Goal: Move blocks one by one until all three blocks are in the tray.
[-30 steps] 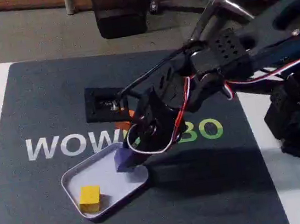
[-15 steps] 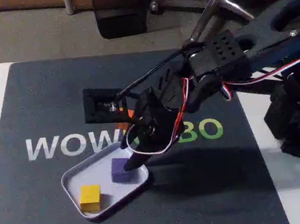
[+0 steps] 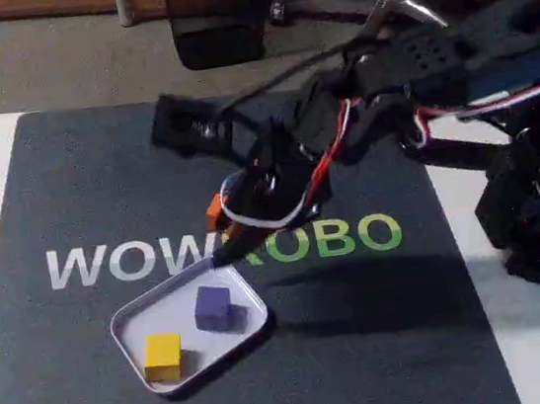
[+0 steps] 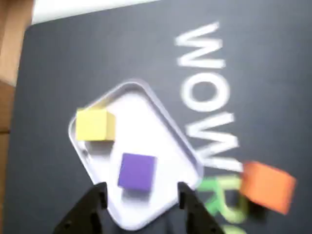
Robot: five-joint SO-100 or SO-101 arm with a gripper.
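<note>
The gripper [image 4: 141,192] is hanging released and empty above the purple block [image 4: 137,170], with the yellow block [image 4: 94,125] beyond in the tray [image 4: 168,131]; the orange block [image 4: 267,186], sitting beside it on the mat, is looking light and rigid, best pinched across opposite flat faces

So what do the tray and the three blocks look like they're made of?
The tray looks like thin metal: silvery-white, with a faint sheen and a low rolled rim, though painted plastic can't be ruled out. The purple block, yellow block and orange block are matte and evenly coloured with no glare, suggesting foam or painted wood; the frames don't settle which.
</note>
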